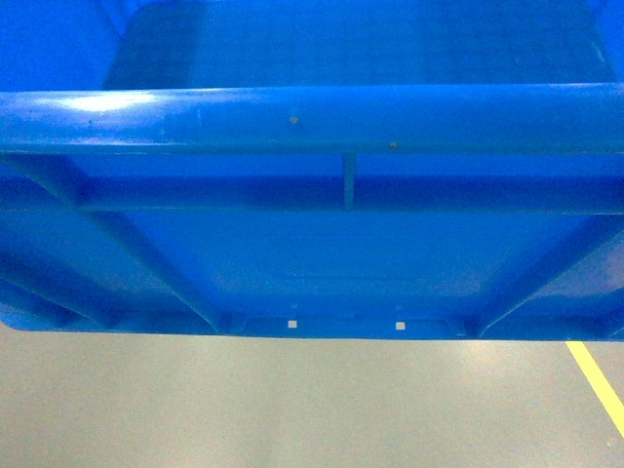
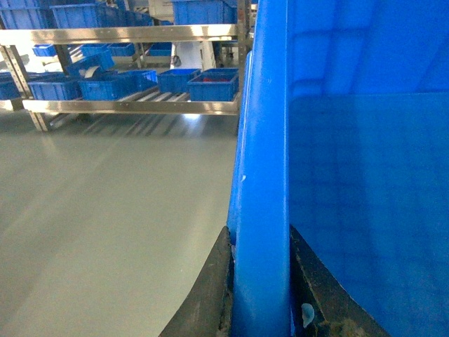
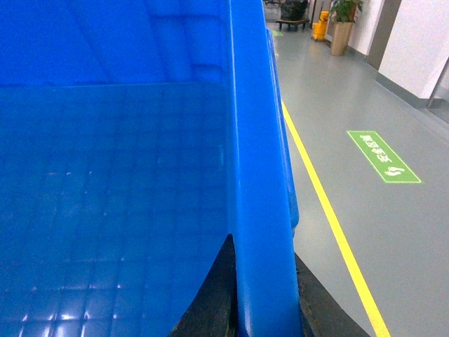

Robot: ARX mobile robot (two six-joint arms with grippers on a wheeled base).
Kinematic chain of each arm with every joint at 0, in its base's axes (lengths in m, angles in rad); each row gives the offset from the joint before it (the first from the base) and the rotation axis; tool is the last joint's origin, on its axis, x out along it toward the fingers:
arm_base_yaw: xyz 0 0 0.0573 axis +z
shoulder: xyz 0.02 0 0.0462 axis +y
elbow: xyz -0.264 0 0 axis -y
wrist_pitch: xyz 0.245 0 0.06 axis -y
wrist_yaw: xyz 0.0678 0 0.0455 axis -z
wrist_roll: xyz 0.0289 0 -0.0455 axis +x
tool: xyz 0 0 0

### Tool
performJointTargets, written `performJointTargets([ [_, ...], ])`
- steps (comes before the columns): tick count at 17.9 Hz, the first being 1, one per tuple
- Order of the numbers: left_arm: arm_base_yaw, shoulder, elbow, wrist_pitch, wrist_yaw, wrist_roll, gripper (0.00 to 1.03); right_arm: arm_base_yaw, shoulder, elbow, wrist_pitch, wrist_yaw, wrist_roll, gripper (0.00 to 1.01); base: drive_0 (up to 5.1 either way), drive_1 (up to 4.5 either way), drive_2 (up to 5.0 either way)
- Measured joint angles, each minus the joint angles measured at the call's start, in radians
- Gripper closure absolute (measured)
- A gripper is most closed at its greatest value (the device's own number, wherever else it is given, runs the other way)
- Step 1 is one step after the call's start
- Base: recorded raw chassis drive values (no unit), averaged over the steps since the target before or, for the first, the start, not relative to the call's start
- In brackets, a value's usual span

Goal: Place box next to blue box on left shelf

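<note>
Box (image 1: 312,117): bright-blue crate, carried above grey floor (image 1: 292,409), filling the head view. Left gripper (image 2: 259,295) and right gripper (image 3: 263,302) each pinch an opposite rim, dark fingers either side of the wall. Risk, judged: uneven lift or a jolt could let a rim slide out. Only the left wrist view shows the shelf (image 2: 133,105) at 11 o'clock, well apart, holding blue boxes (image 2: 210,83); only the right wrist view shows the green floor sign (image 3: 384,157).

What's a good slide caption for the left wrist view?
Left gripper clamps the rim of the box above a grey floor, with shelves of blue crates behind.
</note>
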Motion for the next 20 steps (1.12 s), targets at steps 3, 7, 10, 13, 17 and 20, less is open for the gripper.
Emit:
performJointTargets([
  [3,0.000,0.000,0.000,-0.002,0.000,0.000,0.90,0.000,0.000,0.000,-0.001,0.000,0.000,0.93,0.1,4.10,-3.9],
  [7,0.000,0.000,0.000,0.000,0.001,0.002,0.90,0.000,0.000,0.000,-0.003,0.000,0.001,0.93,0.1,4.11,-3.9],
  [10,0.000,0.000,0.000,0.000,0.001,0.001,0.90,0.000,0.000,-0.001,-0.002,0.000,0.000,0.93,0.1,4.11,-3.9],
  [13,0.000,0.000,0.000,0.000,0.000,0.001,0.90,0.000,0.000,-0.001,0.000,0.000,0.000,0.93,0.1,4.07,-4.0],
  [17,0.000,0.000,0.000,0.000,0.000,0.001,0.90,0.000,0.000,-0.001,0.000,0.000,0.000,0.93,0.0,3.99,-4.0],
  [20,0.000,0.000,0.000,-0.001,0.001,0.001,0.90,0.000,0.000,-0.001,-0.001,0.000,0.000,0.93,0.0,3.99,-4.0],
])
